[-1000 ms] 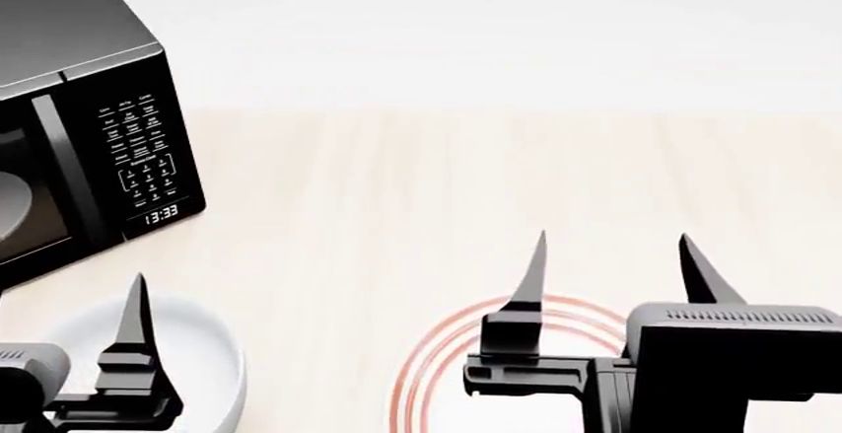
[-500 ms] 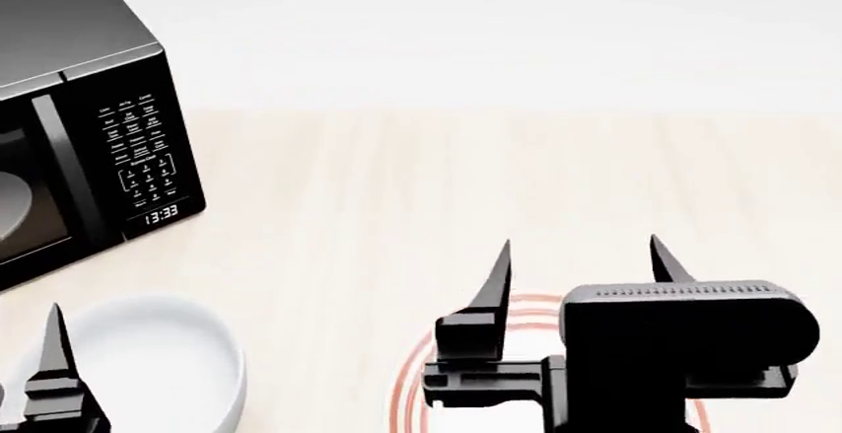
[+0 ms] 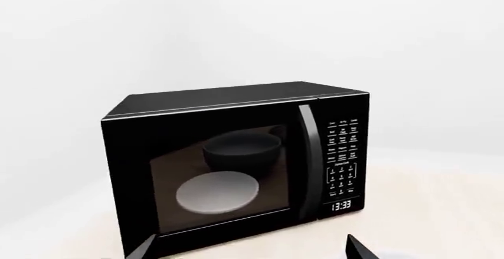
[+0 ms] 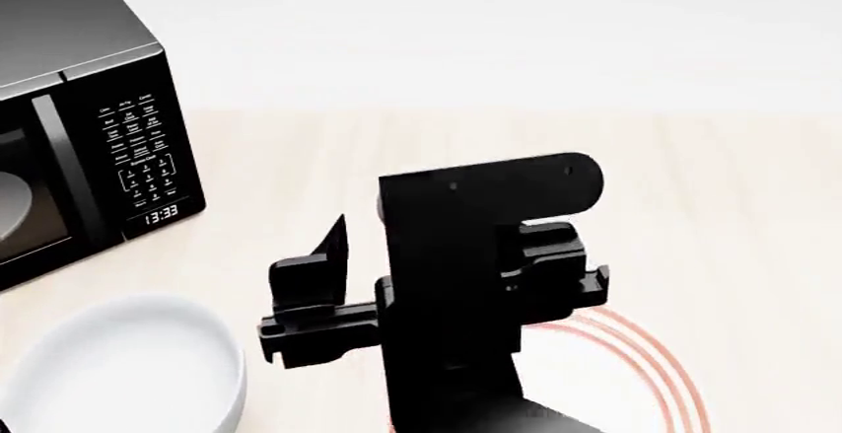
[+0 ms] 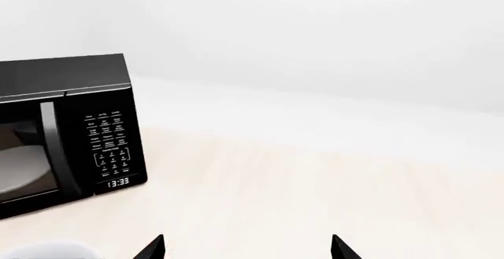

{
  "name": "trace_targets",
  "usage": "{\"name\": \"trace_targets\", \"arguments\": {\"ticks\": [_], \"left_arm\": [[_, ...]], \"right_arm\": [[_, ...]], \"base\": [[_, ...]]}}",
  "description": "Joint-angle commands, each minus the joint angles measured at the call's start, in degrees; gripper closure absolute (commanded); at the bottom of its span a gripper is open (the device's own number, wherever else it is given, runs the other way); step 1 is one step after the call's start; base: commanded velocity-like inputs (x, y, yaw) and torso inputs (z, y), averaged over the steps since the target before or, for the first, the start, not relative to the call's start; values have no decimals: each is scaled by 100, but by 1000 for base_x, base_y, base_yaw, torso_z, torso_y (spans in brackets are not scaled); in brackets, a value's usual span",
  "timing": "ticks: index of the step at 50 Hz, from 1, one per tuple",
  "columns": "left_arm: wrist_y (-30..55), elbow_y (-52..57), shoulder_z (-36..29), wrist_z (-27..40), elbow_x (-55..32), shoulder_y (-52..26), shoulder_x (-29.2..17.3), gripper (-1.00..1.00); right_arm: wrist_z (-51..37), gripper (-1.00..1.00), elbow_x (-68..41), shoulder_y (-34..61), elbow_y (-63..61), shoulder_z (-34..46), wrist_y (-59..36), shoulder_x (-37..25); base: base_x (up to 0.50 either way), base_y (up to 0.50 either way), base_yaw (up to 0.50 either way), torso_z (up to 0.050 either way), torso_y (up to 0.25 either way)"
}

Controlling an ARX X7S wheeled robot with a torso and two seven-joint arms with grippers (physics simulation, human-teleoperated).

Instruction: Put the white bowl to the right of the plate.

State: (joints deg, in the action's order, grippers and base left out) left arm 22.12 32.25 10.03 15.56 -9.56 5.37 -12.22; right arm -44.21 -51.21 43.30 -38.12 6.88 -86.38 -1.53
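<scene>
White bowl (image 4: 125, 364) is seen on the bench (image 4: 394, 186) at near left, in front of the microwave (image 4: 86, 127), left of the plate (image 4: 645, 364). Plate is mostly covered by the right arm. Right gripper (image 5: 248, 248) fingers are spread, holding nothing. Left gripper (image 3: 248, 250) fingers are also spread, pointed at the microwave; only the tips are shown.

Simulated kitchen — black microwave (image 4: 79, 127) w/ clock on pale wood counter (image 4: 526, 157).
</scene>
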Motion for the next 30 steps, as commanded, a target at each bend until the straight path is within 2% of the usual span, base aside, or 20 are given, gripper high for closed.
{"name": "trace_targets", "arguments": {"ticks": [1, 8, 18, 30], "left_arm": [[-139, -61, 274, 183, 28, 117, -44, -100], [-164, -31, 464, 230, -76, 167, -63, -100], [-199, 62, 606, 342, -81, 255, -76, -100], [-174, 149, 895, 557, -78, 362, -84, -100]], "right_arm": [[-2080, -100, -2165, 992, 1428, 219, 102, 101], [-2649, -100, -2770, 1547, 2662, 974, 569, 127], [-3011, -100, -3222, 2168, 3422, 1674, 1169, 106], [-2888, -100, -3722, 2617, 4461, 2775, 1871, 119]], "base": [[0, 0, 0, 0, 0], [0, 0, 0, 0, 0], [0, 0, 0, 0, 0], [0, 0, 0, 0, 0]]}}
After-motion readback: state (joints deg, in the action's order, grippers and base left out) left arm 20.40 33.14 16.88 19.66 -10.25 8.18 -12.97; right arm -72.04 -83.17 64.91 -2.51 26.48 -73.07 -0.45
